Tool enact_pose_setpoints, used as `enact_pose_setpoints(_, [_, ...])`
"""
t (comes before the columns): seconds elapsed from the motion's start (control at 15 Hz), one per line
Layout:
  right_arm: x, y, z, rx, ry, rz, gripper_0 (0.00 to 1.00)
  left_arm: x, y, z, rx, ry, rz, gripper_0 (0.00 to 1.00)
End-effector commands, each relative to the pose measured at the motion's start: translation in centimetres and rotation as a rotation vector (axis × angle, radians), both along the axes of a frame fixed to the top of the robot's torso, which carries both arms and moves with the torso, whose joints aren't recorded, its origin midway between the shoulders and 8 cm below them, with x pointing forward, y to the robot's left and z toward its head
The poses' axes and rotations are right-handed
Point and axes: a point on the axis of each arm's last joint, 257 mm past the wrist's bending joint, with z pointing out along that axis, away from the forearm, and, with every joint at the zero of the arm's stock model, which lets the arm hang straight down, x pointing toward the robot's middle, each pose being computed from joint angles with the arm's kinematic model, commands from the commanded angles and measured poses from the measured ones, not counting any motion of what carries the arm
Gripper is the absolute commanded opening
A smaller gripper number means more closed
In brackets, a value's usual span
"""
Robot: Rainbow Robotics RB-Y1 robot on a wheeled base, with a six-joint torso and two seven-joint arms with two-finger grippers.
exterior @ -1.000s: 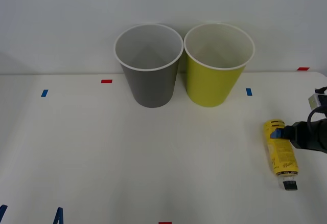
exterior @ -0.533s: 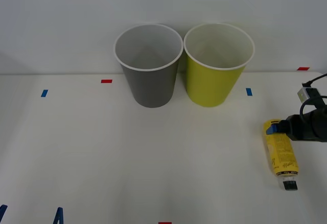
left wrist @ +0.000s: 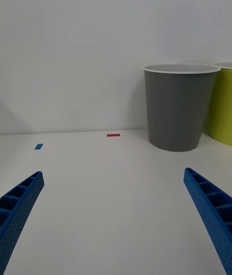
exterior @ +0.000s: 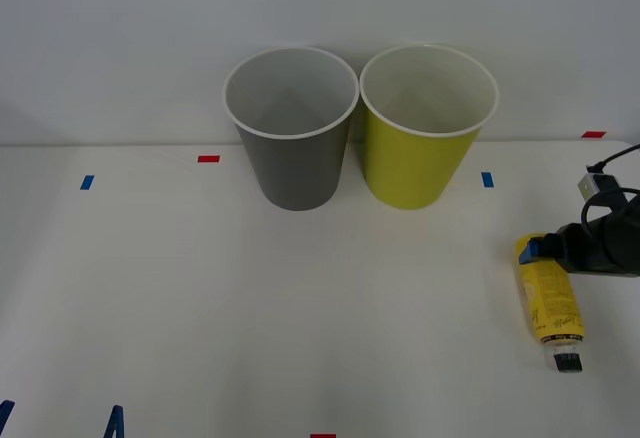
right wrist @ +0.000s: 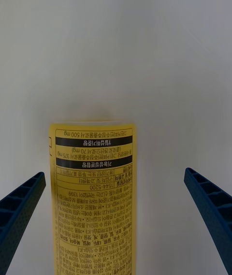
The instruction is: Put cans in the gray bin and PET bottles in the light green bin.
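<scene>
The PET bottle (exterior: 551, 304) lies on its side at the table's right, yellow label up, dark cap toward the front edge. My right gripper (exterior: 540, 250) hovers open over its base end. In the right wrist view the bottle (right wrist: 92, 197) lies between the spread blue fingers (right wrist: 21, 202), untouched. The gray bin (exterior: 295, 163) and the light green bin (exterior: 412, 163) stand side by side at the back centre. My left gripper (exterior: 60, 418) waits open at the front left, facing the gray bin (left wrist: 176, 110). Cans are out of view.
Small blue and red tape marks (exterior: 208, 159) dot the white table. A white wall rises right behind the bins. A black cable (exterior: 612, 163) loops off my right wrist at the right edge.
My right gripper has drawn back along the bottle toward its base end, away from the front edge. The bottle, both bins and the left arm stay put.
</scene>
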Motion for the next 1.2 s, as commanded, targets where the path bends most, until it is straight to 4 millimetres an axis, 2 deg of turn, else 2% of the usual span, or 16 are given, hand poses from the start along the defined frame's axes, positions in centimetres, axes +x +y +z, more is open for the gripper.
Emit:
enact_pose_setpoints(0.07, [0.5, 0.5, -0.8, 0.020, 0.018, -0.011, 1.00, 0.0, 0.0, 0.0, 0.000, 0.000, 0.000, 1.00])
enact_pose_setpoints(0.27, [1.3, 0.7, -1.6, 0.023, 0.012, -0.016, 1.00, 0.0, 0.0, 0.0, 0.000, 0.000, 0.000, 1.00])
enact_pose_setpoints(0.8, [1.3, 1.8, -3.0, 0.003, 0.024, -0.009, 1.00, 0.0, 0.0, 0.0, 0.000, 0.000, 0.000, 1.00])
enact_pose_setpoints(0.87, [1.6, 2.2, -3.1, 0.002, 0.013, -0.003, 0.75, 0.0, 0.0, 0.0, 0.000, 0.000, 0.000, 1.00])
enact_pose_setpoints(0.93, [1.7, 2.5, -3.2, 0.004, 0.006, -0.001, 0.01, 0.0, 0.0, 0.0, 0.000, 0.000, 0.000, 1.00])
enact_pose_setpoints(1.2, [2.1, 2.5, -3.0, 0.000, -0.013, 0.006, 0.00, 0.0, 0.0, 0.0, 0.000, 0.000, 0.000, 1.00])
